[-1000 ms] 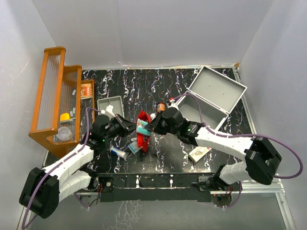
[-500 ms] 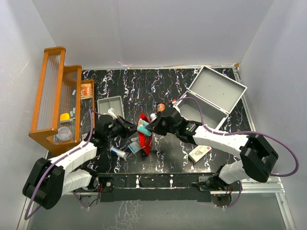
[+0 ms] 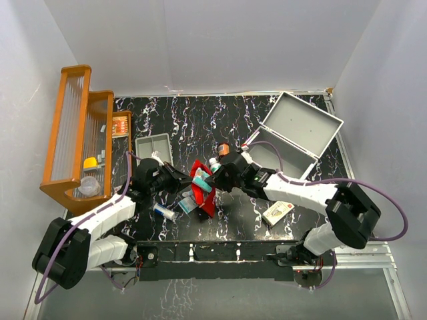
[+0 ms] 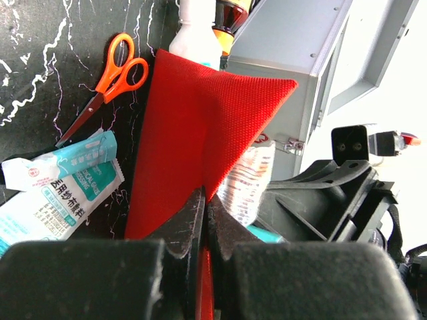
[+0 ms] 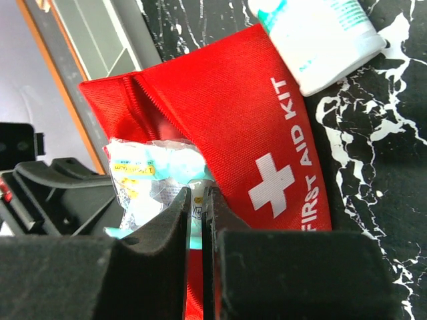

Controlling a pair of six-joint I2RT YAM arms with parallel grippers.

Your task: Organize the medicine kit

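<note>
Two arms meet mid-way across the tabletop (image 3: 233, 120) in the top view, over the red pouch (image 3: 207, 200). The medicine kit (image 3: 303, 123) sits far right, lid thrown open. It looks like stiff, probably heavyish metal, so a wall rim seems the best grab spot. Its handle isn't visible, and the right arm covers part of its base.

Left wrist view: left claw (image 4: 203, 213) is pressed together on a fold of the pouch's soft cloth, scissors (image 4: 101, 99) lying to the left.

Right wrist view: right claw (image 5: 197, 200) pinches a thin sachet (image 5: 150, 177) at the pouch mouth; whatever's deeper inside is hidden.
</note>
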